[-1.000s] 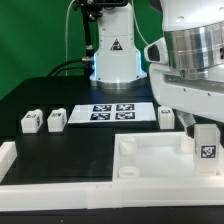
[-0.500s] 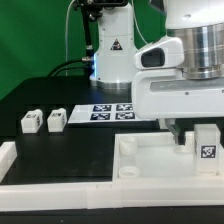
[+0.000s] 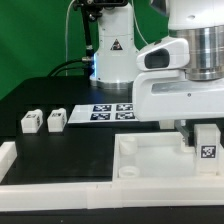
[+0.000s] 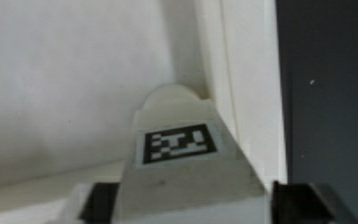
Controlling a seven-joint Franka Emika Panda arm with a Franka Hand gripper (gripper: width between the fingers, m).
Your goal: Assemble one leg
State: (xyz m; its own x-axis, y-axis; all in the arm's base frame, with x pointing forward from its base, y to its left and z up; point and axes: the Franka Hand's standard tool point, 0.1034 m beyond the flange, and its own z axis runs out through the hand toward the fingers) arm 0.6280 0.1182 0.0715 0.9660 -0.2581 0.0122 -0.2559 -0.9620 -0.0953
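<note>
This is a robotics lab set up for recording. A green backdrop (image 3: 30,45) hangs behind a black worktop (image 3: 70,135), and the white robot arm (image 3: 190,70) stands on a base with a warning triangle (image 3: 116,45). A marker board (image 3: 112,111) of printed black-and-white tags lies flat on the worktop, and cables (image 3: 70,68) run behind.

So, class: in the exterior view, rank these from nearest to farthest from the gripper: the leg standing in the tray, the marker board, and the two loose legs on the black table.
1. The leg in the tray, just below the gripper, at the exterior view's right.
2. The marker board, mid-table.
3. The two loose legs, at the exterior view's left; the leftmost is farthest.
</note>
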